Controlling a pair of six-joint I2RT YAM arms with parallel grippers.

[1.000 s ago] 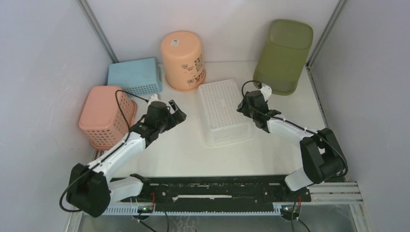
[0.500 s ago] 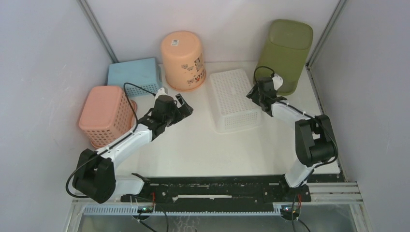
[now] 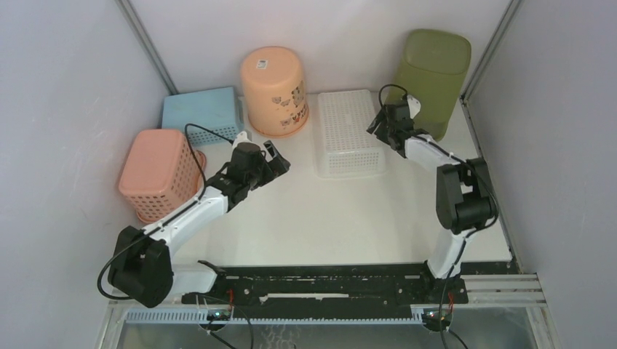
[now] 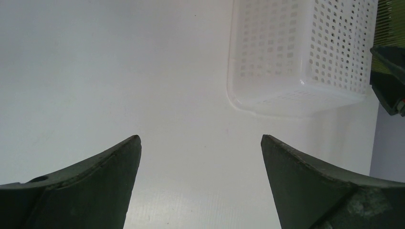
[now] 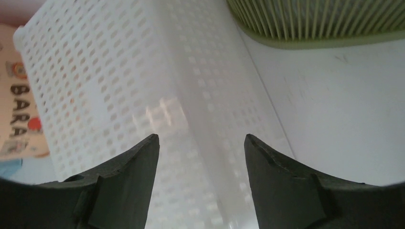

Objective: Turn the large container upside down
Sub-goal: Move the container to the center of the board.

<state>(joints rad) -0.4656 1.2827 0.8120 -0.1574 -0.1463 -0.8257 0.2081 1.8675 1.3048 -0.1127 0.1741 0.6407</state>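
Top external gives us the whole layout, L to R: pink basket (image 3: pixel 156 174) by the left wall, blue basket (image 3: pixel 204 115) behind it, peach bucket (image 3: pixel 274 91) w/ cartoon print at the back, white basket (image 3: pixel 349 133) back-centre, then the large container (image 3: pixel 431 80) in the back-right corner, its top face looking closed. All sit on the white table (image 3: pixel 327 218). Here the left gripper (image 3: pixel 273 161) hangs in front of the peach bucket, left of the white basket, touching neither. The right gripper (image 3: pixel 382 125) is at the white basket's right edge, just beside the large container. White basket and right arm stand betw. the left gripper and the large container.

Left wrist view adds what the top can't: its fingers spread wide, nothing betw. them, bare table below.

Right wrist view: fingers apart, nothing clamped, white basket's corner behind the gap; contact w/ it we can't tell. Upper right shows the large container's slatted band and rim down at the table.
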